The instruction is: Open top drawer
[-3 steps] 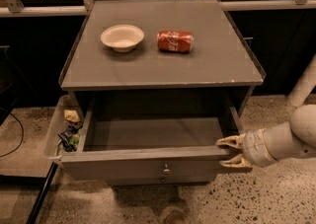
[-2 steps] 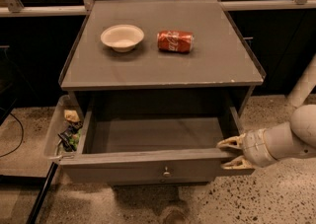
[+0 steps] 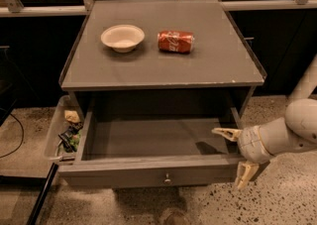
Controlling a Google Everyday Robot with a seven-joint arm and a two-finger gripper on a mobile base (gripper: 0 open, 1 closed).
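- The tool has opened wide since the earlier frame. The top drawer (image 3: pixel 124 175) stands a little further out than it did, and the tool (image 3: pixel 229 158) sits at the same near-right corner.
- We judge the task essentially done. The drawer is pulled well out from under the table (image 3: pixel 163 73), its bare floor shows, and its knob (image 3: pixel 167 178) faces us at the near edge.
- The tool is spread wide. One finger reaches over the drawer's inside at the right and the other hangs in front of the front panel, so the corner sits between them. We cannot tell whether either finger touches the wood.
- What is left, as we see it, is to draw the arm clear — perhaps one last tug.
- The floor (image 3: pixel 287 204) to the near right looks open for backing away.
- On the left a side bin (image 3: pixel 52 137) of clutter sits beside the drawer wall, and a dark pole (image 3: pixel 39 199) leans near — tighter there.
- The bowl (image 3: pixel 122 37) and the can (image 3: pixel 176 41) rest far back on the table, well apart from the tool.
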